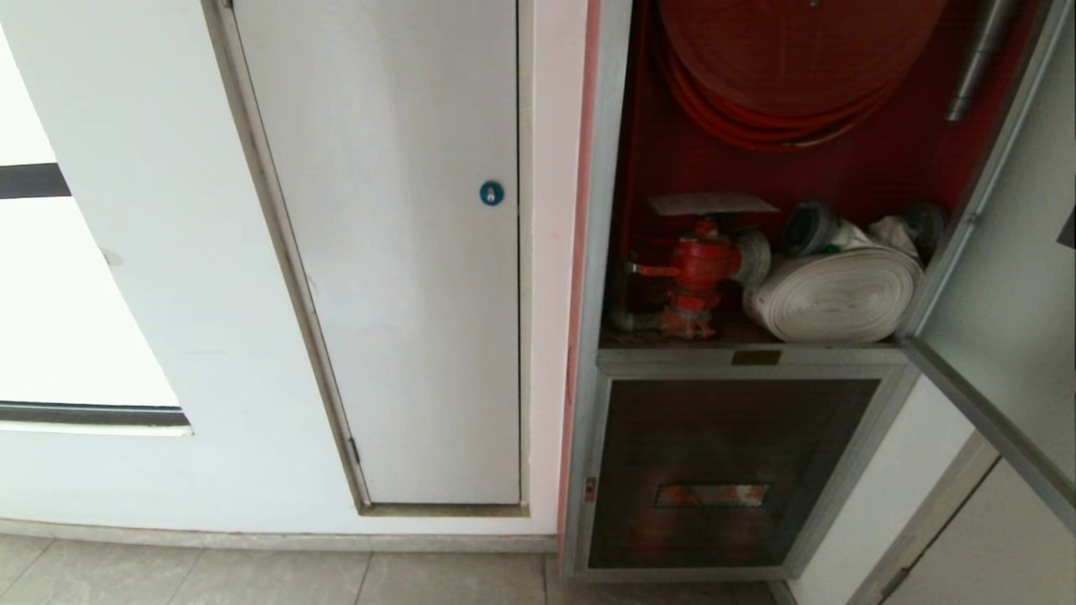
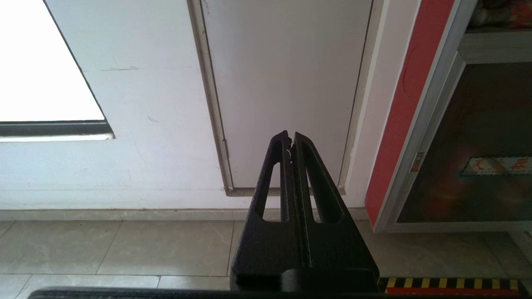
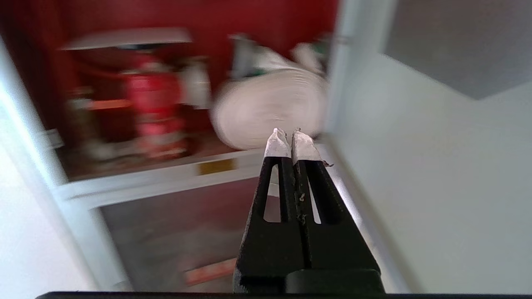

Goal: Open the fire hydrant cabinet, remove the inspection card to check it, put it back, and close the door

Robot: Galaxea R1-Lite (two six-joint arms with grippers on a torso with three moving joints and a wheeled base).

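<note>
Inside the open cabinet (image 1: 593, 252): card (image 1: 710, 203) atop valve (image 1: 698, 269).
Right gripper (image 3: 290, 137) before it, jaws closed, empty; left gripper (image 2: 289, 137) likewise.

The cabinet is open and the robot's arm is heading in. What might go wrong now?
1. The inspection card lies flat on top of the red valve; the right tool is shut, so it might push the card off rather than pinch it.
2. The white hose roll sits close beside the valve and might be bumped.
3. The open door hangs at the right, near the arm's path.
</note>
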